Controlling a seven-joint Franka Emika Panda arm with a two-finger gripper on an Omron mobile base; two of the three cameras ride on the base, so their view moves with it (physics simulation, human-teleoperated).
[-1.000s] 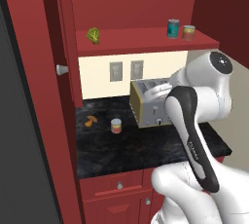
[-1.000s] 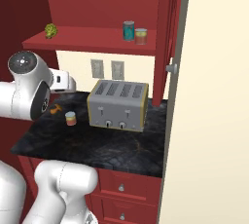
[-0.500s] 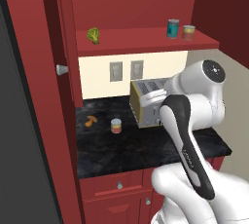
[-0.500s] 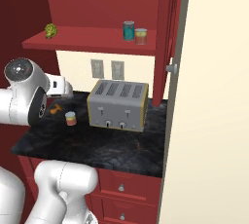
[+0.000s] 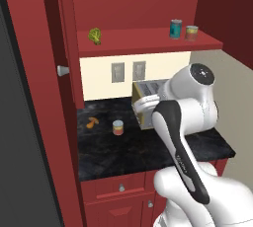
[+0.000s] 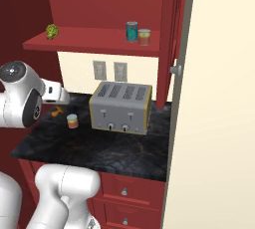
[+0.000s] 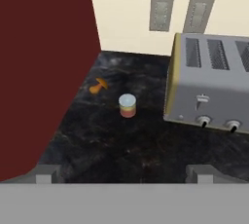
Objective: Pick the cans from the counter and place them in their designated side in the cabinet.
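Gripper (image 7: 124, 172) was spread wide and held nothing, facing down at the surface (image 7: 146, 150). One can (image 7: 127, 105) stood left of the toaster (image 7: 214, 86). Step seemed the reach; next it needed to descend around the can.

Counter (image 5: 148, 154): toaster (image 6: 120, 107), can (image 7: 127, 105), orange item (image 7: 99, 85).

I see one red-and-yellow can (image 7: 127, 105) upright on the black marbled surface (image 7: 146, 145); teal can (image 5: 175, 28) and another red-and-yellow can (image 5: 191, 33) upright, side by side on the cabinet shelf (image 5: 138, 41).
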